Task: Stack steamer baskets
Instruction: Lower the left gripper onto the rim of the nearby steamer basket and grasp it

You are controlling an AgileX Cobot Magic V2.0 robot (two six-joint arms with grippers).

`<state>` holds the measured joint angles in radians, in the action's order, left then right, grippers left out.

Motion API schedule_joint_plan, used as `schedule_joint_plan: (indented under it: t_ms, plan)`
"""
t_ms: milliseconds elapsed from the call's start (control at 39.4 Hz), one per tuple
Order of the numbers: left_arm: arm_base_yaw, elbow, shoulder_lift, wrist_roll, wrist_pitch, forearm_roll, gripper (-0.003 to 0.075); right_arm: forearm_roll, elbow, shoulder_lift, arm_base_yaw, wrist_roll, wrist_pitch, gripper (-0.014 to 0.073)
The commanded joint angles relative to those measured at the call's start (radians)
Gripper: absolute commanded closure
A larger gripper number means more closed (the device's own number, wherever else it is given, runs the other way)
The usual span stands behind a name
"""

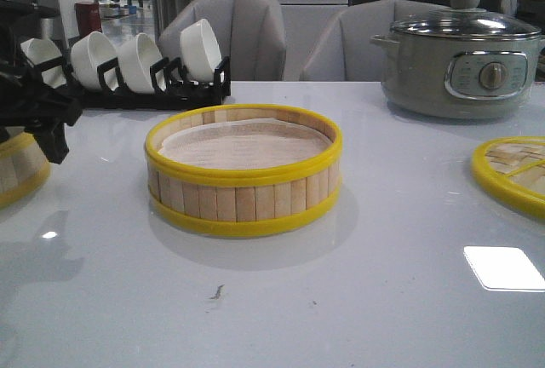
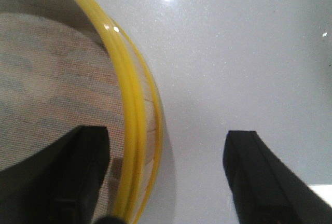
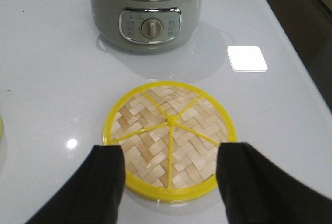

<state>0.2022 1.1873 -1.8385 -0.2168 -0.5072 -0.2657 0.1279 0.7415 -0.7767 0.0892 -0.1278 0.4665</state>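
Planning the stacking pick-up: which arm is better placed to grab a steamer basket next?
Left. The left gripper is open astride the wall of the left steamer basket. The right gripper hovers over the woven lid.

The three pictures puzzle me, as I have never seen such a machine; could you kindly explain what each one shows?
A two-armed robot stands at a white table. The front camera shows one steamer basket in the middle and a second basket at the left edge, under the left gripper. That arm's wrist camera shows its open fingers astride the basket's rim, nothing gripped yet. The right wrist camera looks down past the open right gripper at a woven lid and a cooker. Bowls stand in a rack behind.
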Motion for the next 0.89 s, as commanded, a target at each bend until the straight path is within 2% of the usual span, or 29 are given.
schedule_joint_plan:
  t_ms: [0, 51, 101, 152, 178, 228, 406, 558, 862]
  plan:
    - [0.001, 0.032, 0.039, -0.013, 0.042, -0.007, 0.0263, 0.005, 0.039, 0.003, 0.002, -0.003, -0.077, 0.0095]
    - [0.001, 0.032, 0.039, -0.013, 0.042, -0.007, 0.0346, 0.005, 0.039, 0.003, 0.002, -0.003, -0.077, 0.0095]
    - [0.001, 0.032, 0.039, -0.013, 0.042, -0.020, 0.0464, 0.005, 0.039, 0.003, 0.002, -0.003, -0.077, 0.0095]
    - [0.001, 0.032, 0.039, -0.013, 0.042, -0.035, 0.0619, 0.005, 0.039, 0.003, 0.002, -0.003, -0.077, 0.0095]
    - [0.001, 0.032, 0.039, -0.013, 0.042, -0.045, 0.0657, 0.005, 0.039, 0.003, 0.002, -0.003, -0.079, 0.0095]
    - [0.001, 0.034, 0.039, -0.013, 0.042, -0.055, 0.0608, 0.005, 0.039, 0.003, 0.002, -0.003, -0.082, 0.0095]
    - [0.006, 0.075, 0.041, -0.013, 0.001, -0.055, 0.0632, 0.005, 0.039, 0.003, 0.002, -0.003, -0.085, 0.0095]
    - [0.033, 0.178, 0.050, -0.011, -0.084, -0.057, 0.0632, 0.005, 0.039, 0.000, 0.002, -0.003, -0.085, 0.0095]
    - [0.199, 0.437, 0.070, 0.018, -0.201, -0.057, 0.0632, 0.005, 0.039, -0.020, 0.002, -0.003, -0.085, 0.0095]
